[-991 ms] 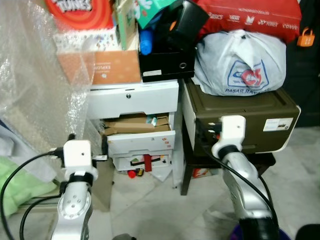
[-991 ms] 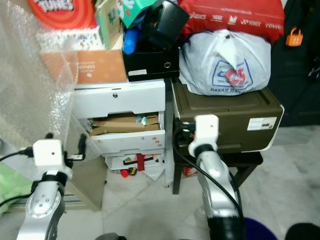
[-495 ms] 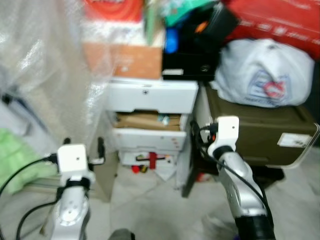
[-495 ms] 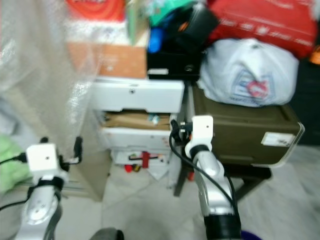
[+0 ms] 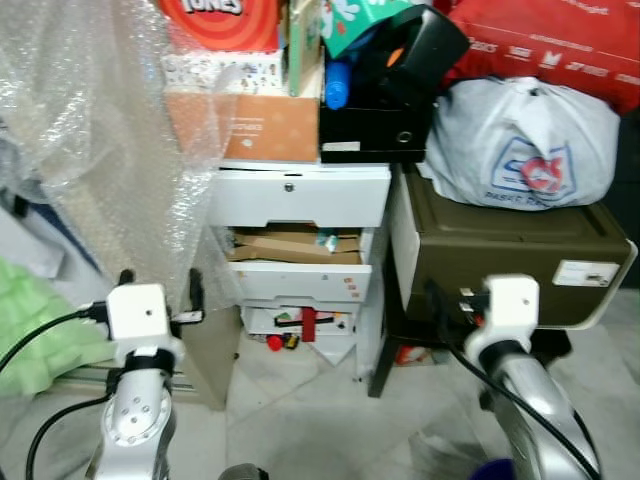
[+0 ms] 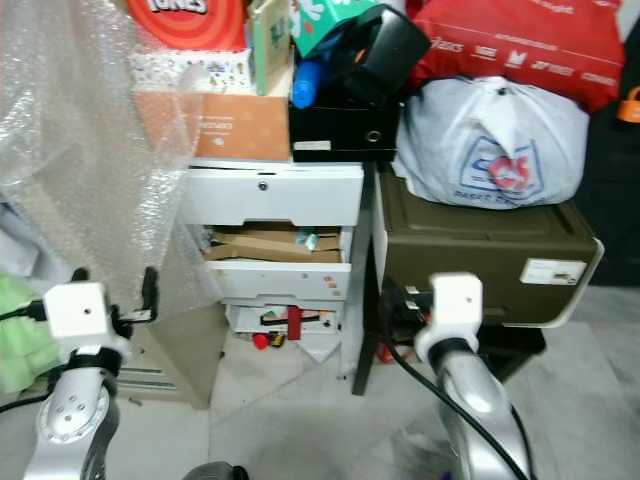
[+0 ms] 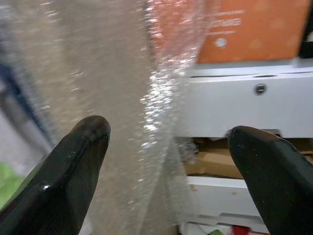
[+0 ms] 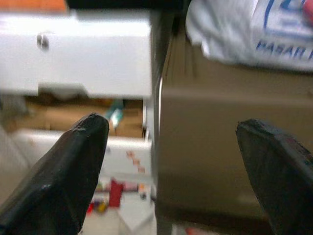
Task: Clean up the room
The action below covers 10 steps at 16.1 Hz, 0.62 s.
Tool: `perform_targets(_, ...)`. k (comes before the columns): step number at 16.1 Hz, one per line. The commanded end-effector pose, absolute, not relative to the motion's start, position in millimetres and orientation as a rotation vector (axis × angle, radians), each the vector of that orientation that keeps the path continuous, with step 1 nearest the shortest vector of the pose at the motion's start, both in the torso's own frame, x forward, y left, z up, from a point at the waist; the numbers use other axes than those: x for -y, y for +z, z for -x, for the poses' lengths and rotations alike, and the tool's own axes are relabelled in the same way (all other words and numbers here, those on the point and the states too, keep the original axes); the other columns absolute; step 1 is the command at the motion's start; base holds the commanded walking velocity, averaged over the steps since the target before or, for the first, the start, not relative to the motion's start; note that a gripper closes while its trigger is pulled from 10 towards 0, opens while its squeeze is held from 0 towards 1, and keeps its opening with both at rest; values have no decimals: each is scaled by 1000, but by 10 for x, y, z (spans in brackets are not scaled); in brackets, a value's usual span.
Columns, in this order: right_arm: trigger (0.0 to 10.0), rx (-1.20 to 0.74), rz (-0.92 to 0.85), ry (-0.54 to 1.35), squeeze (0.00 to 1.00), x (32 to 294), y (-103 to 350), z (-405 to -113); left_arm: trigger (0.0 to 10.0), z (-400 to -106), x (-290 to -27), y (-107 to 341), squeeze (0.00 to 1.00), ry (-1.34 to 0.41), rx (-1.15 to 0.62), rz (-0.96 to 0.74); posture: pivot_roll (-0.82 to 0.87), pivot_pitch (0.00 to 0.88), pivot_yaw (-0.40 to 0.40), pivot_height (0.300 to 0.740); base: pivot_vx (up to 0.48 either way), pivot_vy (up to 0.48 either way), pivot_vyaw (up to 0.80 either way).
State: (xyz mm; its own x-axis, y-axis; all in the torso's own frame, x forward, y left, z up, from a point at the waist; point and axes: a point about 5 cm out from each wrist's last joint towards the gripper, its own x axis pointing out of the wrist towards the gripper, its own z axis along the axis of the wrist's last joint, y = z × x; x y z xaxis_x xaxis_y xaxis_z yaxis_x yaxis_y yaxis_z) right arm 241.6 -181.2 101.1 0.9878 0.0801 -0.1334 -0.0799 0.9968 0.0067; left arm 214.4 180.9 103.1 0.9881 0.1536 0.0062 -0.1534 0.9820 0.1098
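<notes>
Cluttered white drawer unit ahead

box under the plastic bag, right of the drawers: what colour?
Dark olive-brown storage box, with a white label at its front corner. Clearest in the left eye view.

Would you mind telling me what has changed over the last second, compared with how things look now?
Mainly the camera shifted, so the whole scene slid across the picture. The right gripper has moved further right before the dark printer. The left gripper stays raised and open by the bubble wrap. Nothing was grasped or released; the white drawers and white plastic bag lie as before.
</notes>
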Motion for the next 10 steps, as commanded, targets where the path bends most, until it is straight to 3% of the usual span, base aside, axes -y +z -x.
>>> perform_targets(1,10000,-115,-3,102,0,1733,1052,-2471,10000,-2151,-1816,1043,0,157,-4,-120,-91,0,14,740,0,0,0)
perform_targets(2,10000,-112,10,127,0,1678,1070,-2487,10000,-2148,-1824,1049,0,163,-3,-122,-87,0,11,740,0,0,0)
perform_targets(10,10000,-106,20,153,0,1591,1085,-2578,10000,-2128,-1791,1039,0,160,-21,-130,-86,0,6,740,0,0,800)
